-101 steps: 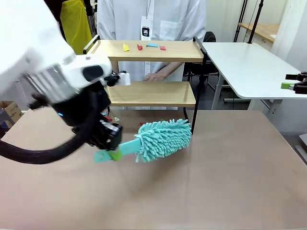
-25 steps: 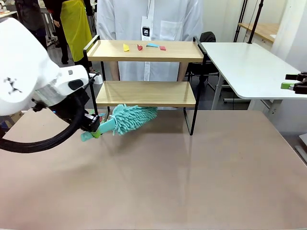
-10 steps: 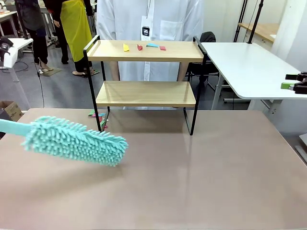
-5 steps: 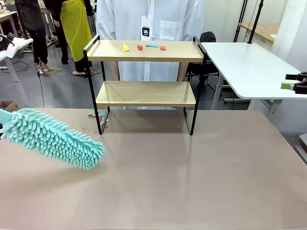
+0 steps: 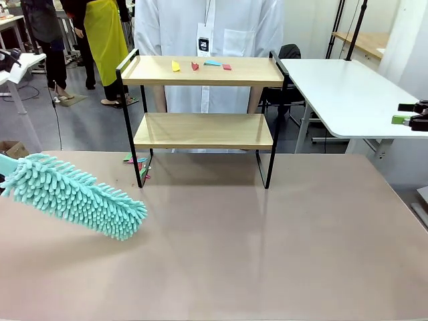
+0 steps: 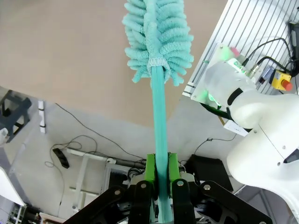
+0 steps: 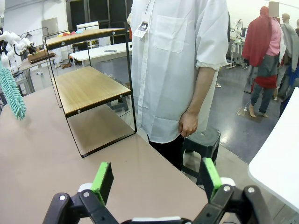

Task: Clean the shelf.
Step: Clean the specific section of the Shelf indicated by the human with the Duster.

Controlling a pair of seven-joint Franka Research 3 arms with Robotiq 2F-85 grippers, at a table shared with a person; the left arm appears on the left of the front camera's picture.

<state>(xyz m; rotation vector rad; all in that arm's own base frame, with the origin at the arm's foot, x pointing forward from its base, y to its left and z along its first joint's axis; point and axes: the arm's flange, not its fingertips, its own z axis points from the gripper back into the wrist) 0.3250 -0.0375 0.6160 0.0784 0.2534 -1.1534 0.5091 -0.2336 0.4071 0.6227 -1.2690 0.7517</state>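
Right, my left gripper [image 6: 161, 164] is clamped on the handle [image 6: 160, 116] of the teal duster. Its green pads [image 6: 150, 167] press the handle from both sides at the bottom centre of the left wrist view. The handle runs straight up to the fluffy microfibre head [image 6: 158, 32] at the top of the frame. In the front view that head [image 5: 73, 194] sits at the left edge, tilted down to the right, low over the beige tabletop [image 5: 281, 247]; I cannot tell whether it touches.

My right gripper [image 7: 156, 179] has its jaws spread wide with nothing between them, at the bottom of the right wrist view.

The shelf [image 5: 204, 130] stands upper centre in the front view, well apart from the duster. Small coloured scraps [image 5: 200, 65] lie on its top board, and a few more [image 5: 137, 164] lie on the tabletop by its left front leg. Behind the shelf stands a person in a white shirt [image 5: 207, 27] wearing a badge [image 5: 202, 44]; the print on it is too small to read.
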